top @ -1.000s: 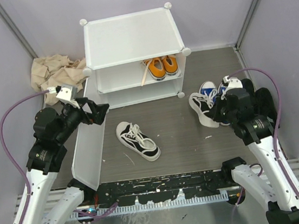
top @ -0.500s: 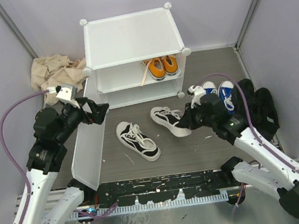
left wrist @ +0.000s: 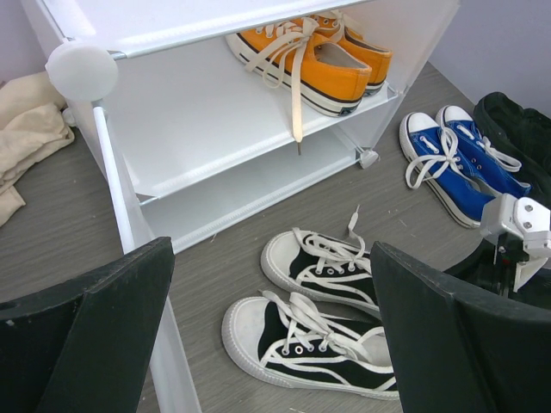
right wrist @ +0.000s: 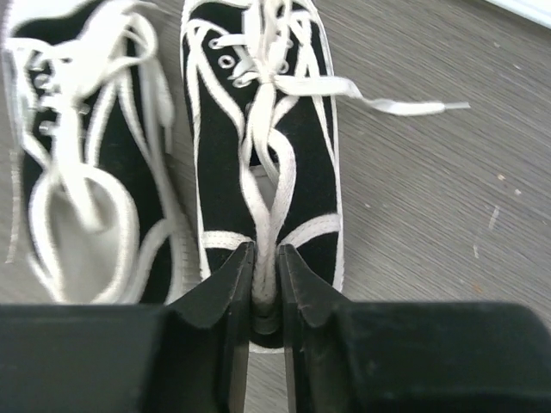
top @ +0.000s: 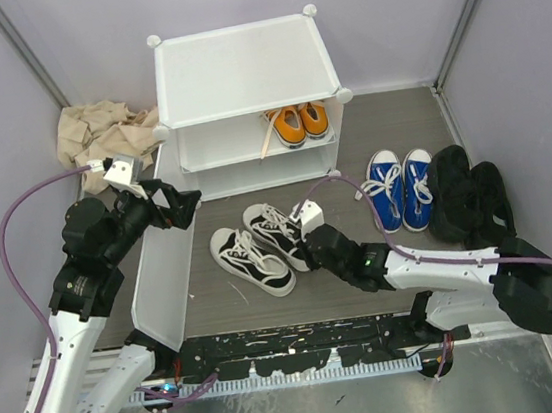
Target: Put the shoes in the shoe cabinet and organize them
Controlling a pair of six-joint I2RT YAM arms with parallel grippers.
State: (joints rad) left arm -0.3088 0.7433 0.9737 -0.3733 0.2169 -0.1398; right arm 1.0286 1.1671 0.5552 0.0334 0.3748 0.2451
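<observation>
Nearest you, the right gripper (right wrist: pixel 265 258) has its jaws clamped on the heel rim of a black-and-white sneaker (right wrist: pixel 284 163), which lies toe-away on the table (top: pixel 402 251) just beside its mate (top: pixel 246 263); you cannot tell from these views whether the sole is resting or lifted a hair. The bite is narrow and right at the back edge, so move slowly and hold the toe level, or the shoe may swing or slip. One loose lace (right wrist: pixel 405 106) trails off to the side; mind that it does not catch on the mate. To your left, the left gripper (top: pixel 180 206) hovers with its jaws wide apart at the edge of the swung-open door (top: pixel 164 281); hold it there so the panel cannot swing into your path. The blue pair (top: pixel 400 189) and the black shoes (top: pixel 466 193) wait to the right, well apart from your work. Beyond stands the shoe cabinet (top: pixel 239 70), its upper shelf carrying the orange pair (top: pixel 298 123) at the right end. The bottom compartment (left wrist: pixel 250 189) looks the easier target: carry the sneaker in toe-first, low under the shelf, to one side, leaving room for its mate. A crumpled cloth (top: pixel 101 132) lies beside the cabinet's far left corner.
</observation>
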